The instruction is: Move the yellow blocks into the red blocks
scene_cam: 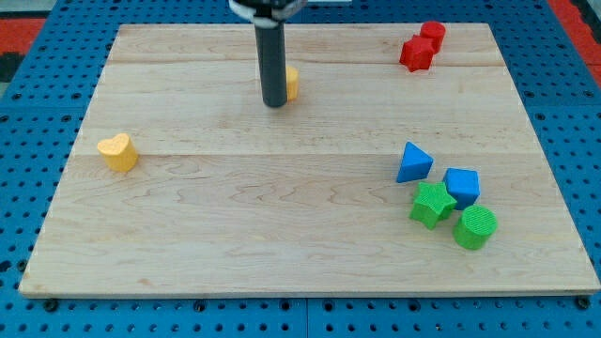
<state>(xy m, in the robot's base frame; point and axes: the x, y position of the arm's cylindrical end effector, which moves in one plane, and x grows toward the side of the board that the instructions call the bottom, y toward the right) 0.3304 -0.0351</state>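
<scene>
My tip [275, 103] rests on the surface [282, 235], touching the left side of one yellow block [292, 83]. No jaws on this rod, nothing grasped. Red blocks [421, 45] well right. Yellow heart [118, 151] far left, untouched. Next, probably: a steady rightward push.

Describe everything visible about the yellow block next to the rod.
The yellow block by the rod is mostly hidden: only a small, rounded, matte yellow-orange part shows at the rod's right side in the view, so its shape cannot be made out. It sits on the wooden board near the view's top, left of centre. My tip stands right against its left side, apparently touching. No other block is near; the yellow heart-shaped block lies far off to the view's left.
</scene>
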